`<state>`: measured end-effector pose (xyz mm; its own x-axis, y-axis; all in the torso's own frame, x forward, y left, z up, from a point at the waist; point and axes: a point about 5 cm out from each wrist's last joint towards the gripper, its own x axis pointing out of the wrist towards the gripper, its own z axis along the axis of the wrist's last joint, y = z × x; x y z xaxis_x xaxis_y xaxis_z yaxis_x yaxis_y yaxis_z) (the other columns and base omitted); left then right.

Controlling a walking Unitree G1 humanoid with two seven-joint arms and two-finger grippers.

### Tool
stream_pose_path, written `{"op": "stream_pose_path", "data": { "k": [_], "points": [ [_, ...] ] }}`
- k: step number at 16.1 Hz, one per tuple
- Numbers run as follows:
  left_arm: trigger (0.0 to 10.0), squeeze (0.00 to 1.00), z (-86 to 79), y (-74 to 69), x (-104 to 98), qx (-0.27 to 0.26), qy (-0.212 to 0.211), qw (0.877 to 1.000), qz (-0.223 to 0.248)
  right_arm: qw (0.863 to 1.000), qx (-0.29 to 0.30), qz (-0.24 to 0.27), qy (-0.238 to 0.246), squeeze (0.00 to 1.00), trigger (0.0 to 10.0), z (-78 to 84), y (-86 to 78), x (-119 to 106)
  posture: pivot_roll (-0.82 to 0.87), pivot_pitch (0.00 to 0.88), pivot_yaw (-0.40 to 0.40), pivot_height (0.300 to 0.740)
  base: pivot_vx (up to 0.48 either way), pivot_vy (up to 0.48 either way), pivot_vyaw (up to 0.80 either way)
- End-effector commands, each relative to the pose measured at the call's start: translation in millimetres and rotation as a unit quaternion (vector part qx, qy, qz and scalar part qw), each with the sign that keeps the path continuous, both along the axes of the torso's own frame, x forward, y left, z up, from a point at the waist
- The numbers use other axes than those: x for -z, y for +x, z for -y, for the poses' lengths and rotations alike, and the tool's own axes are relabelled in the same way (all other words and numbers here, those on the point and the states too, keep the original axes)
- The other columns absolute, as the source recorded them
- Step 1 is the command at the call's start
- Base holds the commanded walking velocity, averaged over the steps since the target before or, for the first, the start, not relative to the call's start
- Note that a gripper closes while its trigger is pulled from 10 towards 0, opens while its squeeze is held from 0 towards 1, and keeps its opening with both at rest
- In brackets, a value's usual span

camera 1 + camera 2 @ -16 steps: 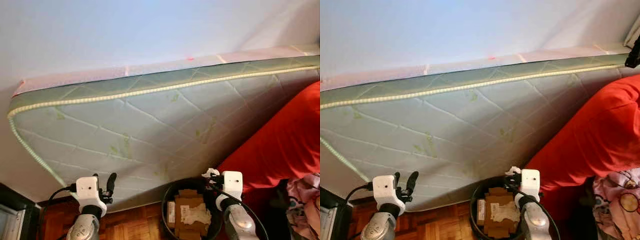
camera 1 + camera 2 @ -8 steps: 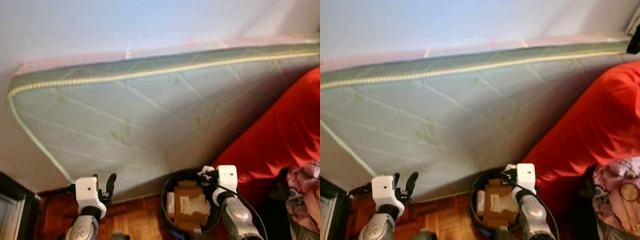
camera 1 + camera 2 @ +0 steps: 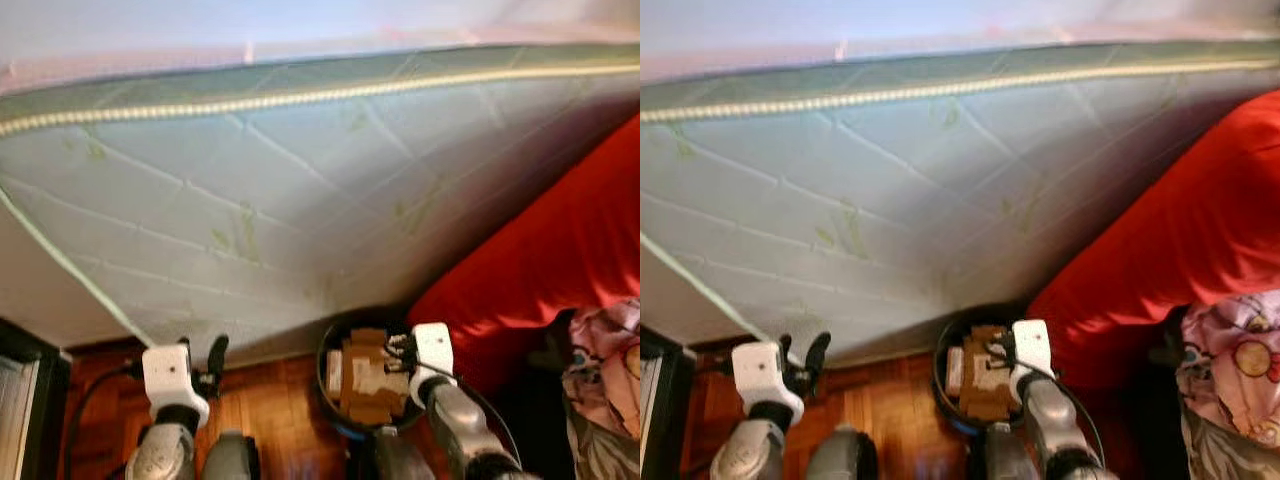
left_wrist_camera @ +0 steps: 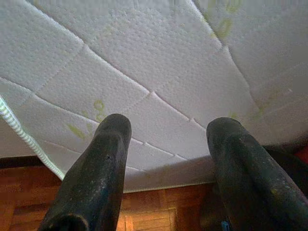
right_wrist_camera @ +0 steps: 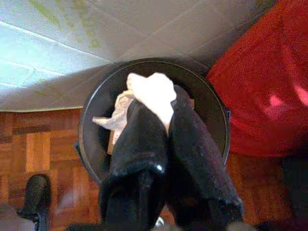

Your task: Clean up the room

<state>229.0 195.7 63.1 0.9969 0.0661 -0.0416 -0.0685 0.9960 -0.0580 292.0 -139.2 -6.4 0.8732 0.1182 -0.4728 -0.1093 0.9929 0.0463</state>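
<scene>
Since the crumpled white paper [image 5: 153, 94] pinched in the right gripper [image 5: 161, 122] fingers over the black bin [image 5: 211, 120] looks light and soft, that tip grip suffices; left gripper [image 4: 166, 144] fingers spread, idle.

Bright daylight, head views motion-blurred, corners shadowed.

Silver arms, white wrist blocks, black cables, black-fingered left hand [image 4: 166, 178].

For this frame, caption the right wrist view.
Right gripper shut on crumpled white paper, poised over the black bin beside a leaning mattress.
</scene>
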Motion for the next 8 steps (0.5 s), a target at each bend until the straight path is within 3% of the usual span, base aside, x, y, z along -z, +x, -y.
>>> {"op": "stream_pose_path", "data": {
  "k": [1, 5, 8],
  "points": [
    [10.0, 0.00, 0.5, -4.5, -5.7, -0.007, -0.007, 1.000, 0.000, 0.999, 0.024, -0.022, -0.002, 0.00, 10.0, 7.3, -0.8, 3.1, 0.11, 0.357, -0.082, 0.663, 0.000, 0.000, 0.00],
    [10.0, 0.00, 5.8, -21.4, -20.3, -0.012, -0.011, 1.000, 0.007, 0.998, 0.068, -0.017, -0.010, 0.00, 10.0, 25.9, 11.5, -8.0, 0.16, 0.451, -0.090, 0.663, 0.000, 0.000, 0.00],
    [10.0, 0.00, 8.1, -28.7, -26.3, -0.014, -0.013, 1.000, 0.009, 0.997, 0.073, -0.014, -0.018, 0.00, 10.0, 30.6, 15.3, -11.9, 0.17, 0.473, -0.095, 0.663, 0.000, 0.000, 0.00]
  ]
}}
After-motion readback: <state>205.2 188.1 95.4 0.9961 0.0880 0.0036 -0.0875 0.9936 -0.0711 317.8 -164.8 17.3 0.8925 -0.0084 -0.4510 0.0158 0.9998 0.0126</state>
